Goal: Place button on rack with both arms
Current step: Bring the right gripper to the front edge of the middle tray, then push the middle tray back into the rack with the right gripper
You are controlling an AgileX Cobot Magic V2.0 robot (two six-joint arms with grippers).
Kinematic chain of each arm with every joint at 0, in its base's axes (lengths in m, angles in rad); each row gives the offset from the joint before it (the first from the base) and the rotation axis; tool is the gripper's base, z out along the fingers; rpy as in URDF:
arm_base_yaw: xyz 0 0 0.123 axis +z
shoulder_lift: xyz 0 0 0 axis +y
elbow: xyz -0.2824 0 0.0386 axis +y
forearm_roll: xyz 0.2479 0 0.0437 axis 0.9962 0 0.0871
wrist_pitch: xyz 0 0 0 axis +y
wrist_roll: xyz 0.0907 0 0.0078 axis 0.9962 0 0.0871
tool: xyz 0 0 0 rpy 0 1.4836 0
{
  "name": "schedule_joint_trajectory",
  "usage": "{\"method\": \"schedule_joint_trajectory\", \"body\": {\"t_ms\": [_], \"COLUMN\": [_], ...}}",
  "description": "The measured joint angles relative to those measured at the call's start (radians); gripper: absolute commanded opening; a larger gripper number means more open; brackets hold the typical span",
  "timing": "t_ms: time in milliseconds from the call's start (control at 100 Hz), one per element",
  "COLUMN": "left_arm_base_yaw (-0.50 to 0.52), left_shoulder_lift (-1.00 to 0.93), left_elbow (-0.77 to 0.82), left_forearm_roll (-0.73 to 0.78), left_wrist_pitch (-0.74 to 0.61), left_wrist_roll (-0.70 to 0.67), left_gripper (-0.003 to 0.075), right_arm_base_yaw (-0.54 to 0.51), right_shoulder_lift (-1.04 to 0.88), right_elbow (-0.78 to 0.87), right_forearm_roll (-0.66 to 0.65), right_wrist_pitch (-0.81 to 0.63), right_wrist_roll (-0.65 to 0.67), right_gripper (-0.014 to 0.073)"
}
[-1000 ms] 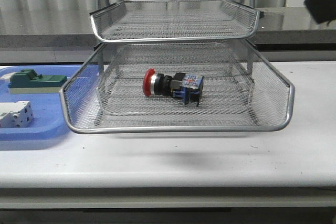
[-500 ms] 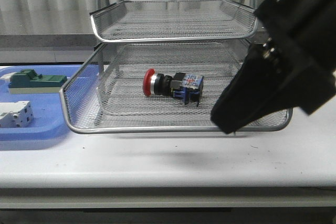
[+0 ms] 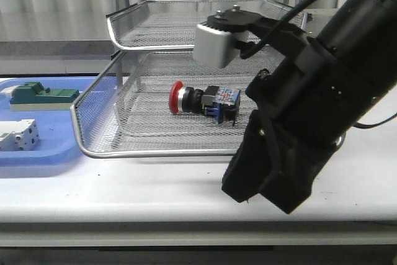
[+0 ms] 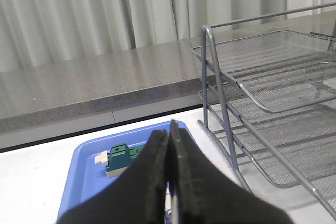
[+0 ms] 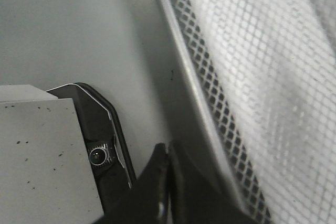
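A: Start left of the rack [image 3: 208, 79]. What's there?

B: A flat blue tray [image 3: 43, 150], just beside the rack's left edge. On it sit a green-topped block [image 3: 40, 96] toward the back and a white terminal block [image 3: 18, 136] toward the front.

A: And the left gripper [image 4: 169, 179]?

B: It shows only in the left wrist view, above the blue tray with the rack off to one side. Its 2 fingers [image 4: 155, 182] are pressed together and pinch nothing.

A: Where's the button [image 3: 203, 102]?

B: Inside the rack, on the lower pulled-out tier, lying on its side on the mesh. Its red head points to the rack's left, its blue rear block to the rack's right. Nothing touches it.

A: The tiers?

B: 2 are visible in the front view: the upper one sits further back, the lower one juts toward the camera.

A: The rack's right?

B: The right arm [image 3: 310, 103] looms large, covering the rack's front right corner, a grey-white block [image 3: 217, 43] on top of it. In the right wrist view the right gripper [image 5: 167, 177] sits just beside the rack's wire rim, over the white table [image 3: 155, 190]. Its fingers [image 5: 155, 182] are pressed together too, empty.
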Motion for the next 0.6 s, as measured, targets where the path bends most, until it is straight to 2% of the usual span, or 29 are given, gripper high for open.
{"method": "schedule_joint_trajectory", "body": {"t_ms": [330,600], "left_arm_base_yaw": [0.0,0.0], "left_shoulder_lift": [0.0,0.0], "left_elbow": [0.0,0.0], "left_forearm_roll": [0.0,0.0], "left_wrist_pitch": [0.0,0.0], "left_wrist_roll": [0.0,0.0], "left_gripper": [-0.002,-0.002], "right_arm_base_yaw": [-0.002,-0.049], "right_shoulder_lift": [0.037,0.122], "right_elbow": [-0.016,-0.138], "right_forearm_roll": [0.0,-0.019], "right_wrist_pitch": [-0.09,-0.102], "right_wrist_roll": [0.0,0.0], "right_gripper": [-0.0069,-0.0069]}}
